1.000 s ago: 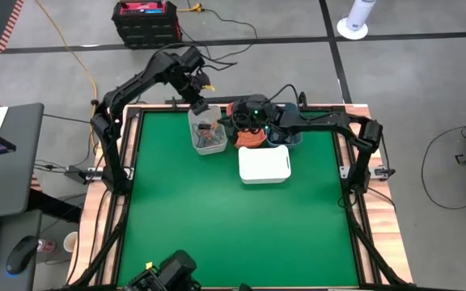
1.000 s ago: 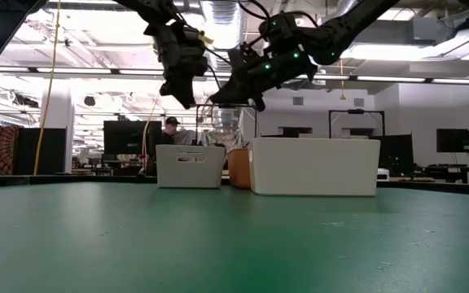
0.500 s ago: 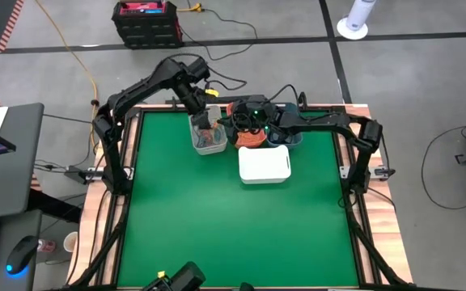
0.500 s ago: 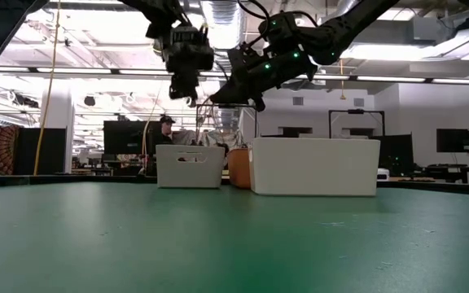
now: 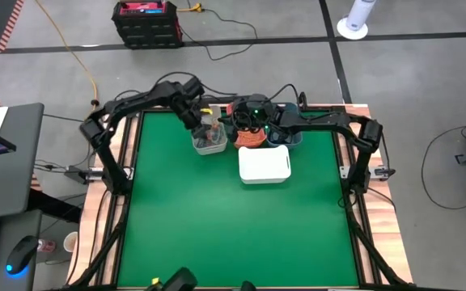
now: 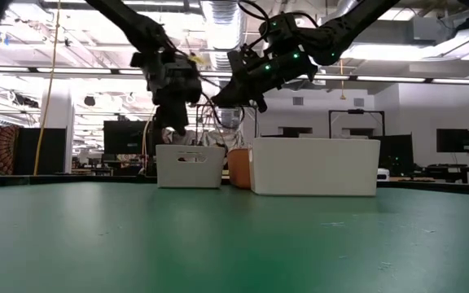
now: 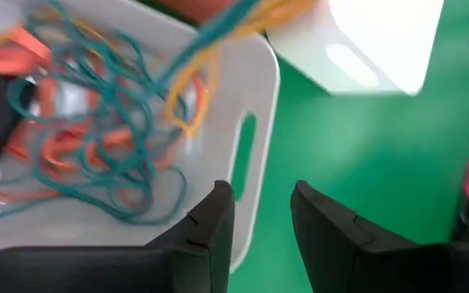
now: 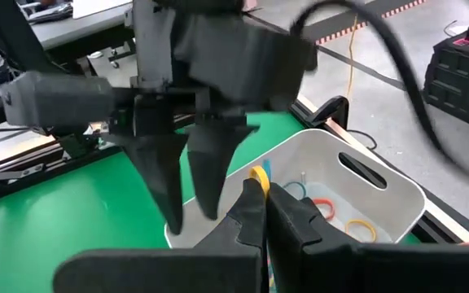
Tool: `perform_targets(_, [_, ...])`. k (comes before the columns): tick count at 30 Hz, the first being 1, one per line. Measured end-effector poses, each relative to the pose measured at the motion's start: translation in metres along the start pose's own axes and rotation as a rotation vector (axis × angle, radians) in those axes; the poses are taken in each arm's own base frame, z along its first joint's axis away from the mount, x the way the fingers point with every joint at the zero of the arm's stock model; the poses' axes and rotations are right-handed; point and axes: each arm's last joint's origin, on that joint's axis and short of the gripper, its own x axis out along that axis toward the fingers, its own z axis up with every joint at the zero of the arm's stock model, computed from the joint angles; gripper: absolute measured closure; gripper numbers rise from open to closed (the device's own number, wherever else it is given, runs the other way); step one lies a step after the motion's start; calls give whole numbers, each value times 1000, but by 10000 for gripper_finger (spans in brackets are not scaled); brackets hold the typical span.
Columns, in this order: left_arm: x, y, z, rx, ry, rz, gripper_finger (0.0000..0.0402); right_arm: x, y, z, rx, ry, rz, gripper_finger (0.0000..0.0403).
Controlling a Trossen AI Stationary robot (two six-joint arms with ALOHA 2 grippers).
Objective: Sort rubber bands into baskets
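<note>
The light grey basket (image 5: 209, 139) at the table's far side holds a tangle of teal, orange and yellow rubber bands (image 7: 88, 138). My left gripper (image 5: 204, 125) hangs open just above this basket, fingers slanting down over its slotted end wall (image 7: 247, 159), with nothing between them. My right gripper (image 5: 231, 121) is shut above the gap between the grey basket and the coral basket (image 5: 252, 139). A yellow band and a teal band (image 7: 218, 28) run from the pile up toward it. My right gripper pinches a yellow rubber band (image 8: 257, 173) between its two fingertips, with a bit of teal band beside it. The fingers come nearly level from the table's right. The yellow and teal strands slant from the basket's pile up to the fingers, drawn out straight.
The white basket (image 5: 264, 164) stands nearer than the coral one, and a dark blue basket (image 5: 288, 139) sits to the coral one's right. The green mat (image 5: 217, 226) stretches toward the near edge. In the low view a person sits far behind the table.
My left gripper has come down from well above the table to just over the grey basket, tipping its fingers more steeply downward. My right gripper has kept still with the bands.
</note>
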Motion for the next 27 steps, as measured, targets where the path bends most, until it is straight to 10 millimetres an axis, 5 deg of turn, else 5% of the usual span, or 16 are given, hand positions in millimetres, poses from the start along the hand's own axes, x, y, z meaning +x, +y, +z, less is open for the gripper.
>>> perform_targets(9, [-29, -14, -4, 33, -339, 182, 294, -1, -2, 2, 0, -9, -3, 374])
perform_targets(21, [4, -16, -20, 87, -393, 179, 294, -1, -2, 3, 78, -18, 0, 374])
perform_targets(27, [5, -15, -17, 139, -426, 281, 294, -1, -1, 3, 86, -17, 4, 374])
